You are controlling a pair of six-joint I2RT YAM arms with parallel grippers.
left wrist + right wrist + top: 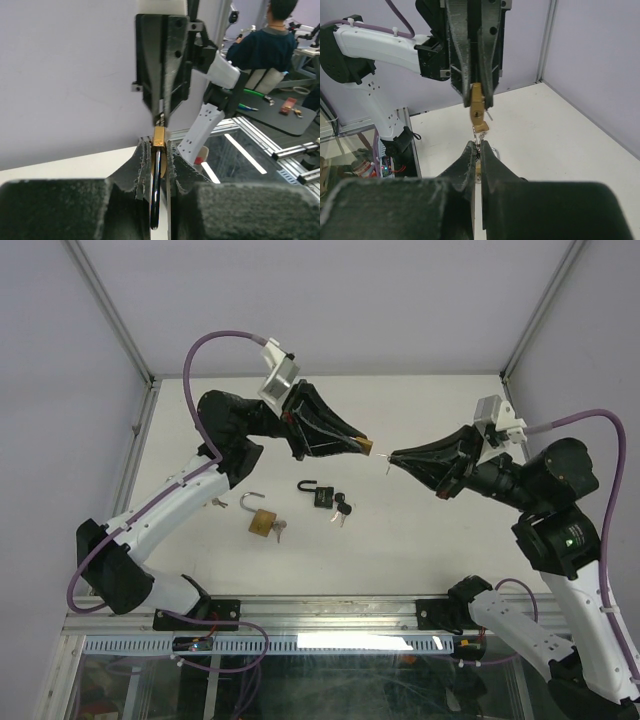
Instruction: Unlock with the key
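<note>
left gripper (360, 445): jaws nearly closed, clamped on the brass padlock (368, 446), which was held in the air with its keyhole end poking past the fingertips.
right gripper (393, 457): jaws pressed together on a small key (480, 134) (mostly hidden by the pads).
key vs lock: the key sat straight ahead of the right gripper, at the padlock's keyhole end; contact could not be judged.
below both grippers, on the table (420, 540): second brass padlock (261, 521) with its shackle open; black padlock (320, 495) nearby.

One raised brass padlock (477, 106), one tabletop brass padlock (262, 523), one black padlock (320, 495), keys (341, 508) too small to count
</note>
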